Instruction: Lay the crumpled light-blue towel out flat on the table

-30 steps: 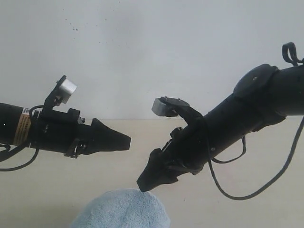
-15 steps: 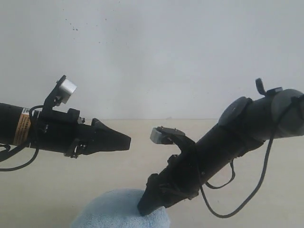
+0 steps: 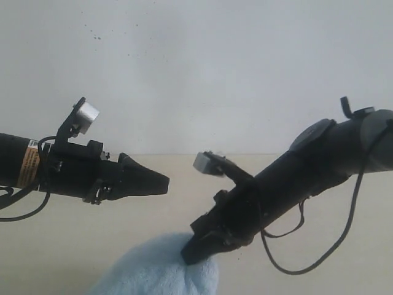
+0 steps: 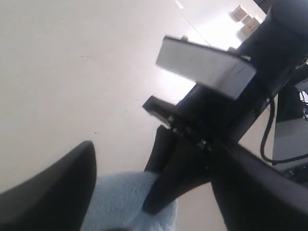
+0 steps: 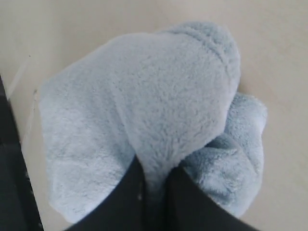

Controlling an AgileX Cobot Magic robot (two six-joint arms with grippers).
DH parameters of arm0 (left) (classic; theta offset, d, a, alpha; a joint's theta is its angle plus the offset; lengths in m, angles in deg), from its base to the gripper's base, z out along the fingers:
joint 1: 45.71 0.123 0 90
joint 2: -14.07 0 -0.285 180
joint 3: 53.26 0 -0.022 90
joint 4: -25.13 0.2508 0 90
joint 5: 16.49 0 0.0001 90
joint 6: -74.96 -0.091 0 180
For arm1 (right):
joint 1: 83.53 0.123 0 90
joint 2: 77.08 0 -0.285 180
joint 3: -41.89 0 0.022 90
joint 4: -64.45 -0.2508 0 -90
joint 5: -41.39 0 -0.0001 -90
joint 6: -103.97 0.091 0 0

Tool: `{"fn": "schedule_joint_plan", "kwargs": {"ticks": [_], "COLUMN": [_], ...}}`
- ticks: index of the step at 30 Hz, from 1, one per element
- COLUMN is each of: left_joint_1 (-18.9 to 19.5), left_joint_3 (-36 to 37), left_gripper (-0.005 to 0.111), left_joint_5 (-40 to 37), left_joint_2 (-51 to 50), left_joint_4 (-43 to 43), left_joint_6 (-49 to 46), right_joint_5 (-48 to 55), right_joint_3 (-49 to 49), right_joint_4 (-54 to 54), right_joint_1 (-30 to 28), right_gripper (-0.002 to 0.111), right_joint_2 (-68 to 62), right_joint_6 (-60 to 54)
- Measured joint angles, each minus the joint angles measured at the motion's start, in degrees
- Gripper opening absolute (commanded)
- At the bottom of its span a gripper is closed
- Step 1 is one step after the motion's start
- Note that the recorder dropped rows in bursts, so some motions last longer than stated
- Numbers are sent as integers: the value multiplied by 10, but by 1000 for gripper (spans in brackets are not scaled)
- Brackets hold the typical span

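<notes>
The broad, smooth, pale beige wood-look table [image 3: 67,246] filled the lower half of the exterior view and met a plain off-white wall [image 3: 202,74] along a straight line across the middle. A few tiny dark specks [image 3: 95,34] dotted the wall toward 11 o'clock. The tabletop was matte and evenly lit.

The fluffy, pale light-blue terry-cloth towel [image 3: 156,273] sat bunched at 6 o'clock, resting on the table at the near edge of the view, partly cut off by the frame. In the right wrist view the towel [image 5: 159,96] showed as a rounded, crumpled hump with a hemmed ridge along one side and beige table [image 5: 284,57] around it.

The black right gripper [image 3: 191,255] reached in from 3 o'clock, angled down, its tip at the top of the mound. Its fingers [image 5: 131,195] were pinched together on a raised fold of the towel.

The black left gripper [image 3: 161,182] came in level from 9 o'clock, above the table and clear of the cloth. Its fingers [image 4: 55,192] stood well apart, holding nothing. Beyond them, a bright patch of room and small stacked boxes [image 4: 243,13] showed, blurred.
</notes>
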Motion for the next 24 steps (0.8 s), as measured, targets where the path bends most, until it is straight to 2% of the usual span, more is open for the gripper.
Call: {"fn": "schedule_joint_plan", "kwargs": {"ticks": [4, 7, 10, 14, 17, 20, 22, 24], "left_joint_1": [0, 0, 0, 0, 0, 0, 0, 0], "left_joint_3": [0, 0, 0, 0, 0, 0, 0, 0], "left_gripper": [64, 64, 64, 64, 64, 64, 64, 64], "left_joint_5": [-1, -1, -1, -1, -1, -1, -1, -1], "left_joint_2": [0, 0, 0, 0, 0, 0, 0, 0], "left_joint_4": [0, -4, -4, -6, -8, -8, -8, -8], "left_joint_6": [12, 15, 15, 15, 15, 15, 15, 15], "right_joint_5": [-9, -29, -53, -80, -83, -84, -89, -95], "right_joint_3": [0, 0, 0, 0, 0, 0, 0, 0], "right_joint_4": [21, 78, 140, 161, 155, 153, 151, 151], "right_joint_1": [-42, -77, -111, -130, -115, -73, -36, 1], "right_gripper": [0, 0, 0, 0, 0, 2, 7, 17], "right_joint_2": [47, 86, 122, 157, 162, 154, 141, 126], "right_joint_6": [-2, -2, 28, 72, 85, 88, 88, 88]}}
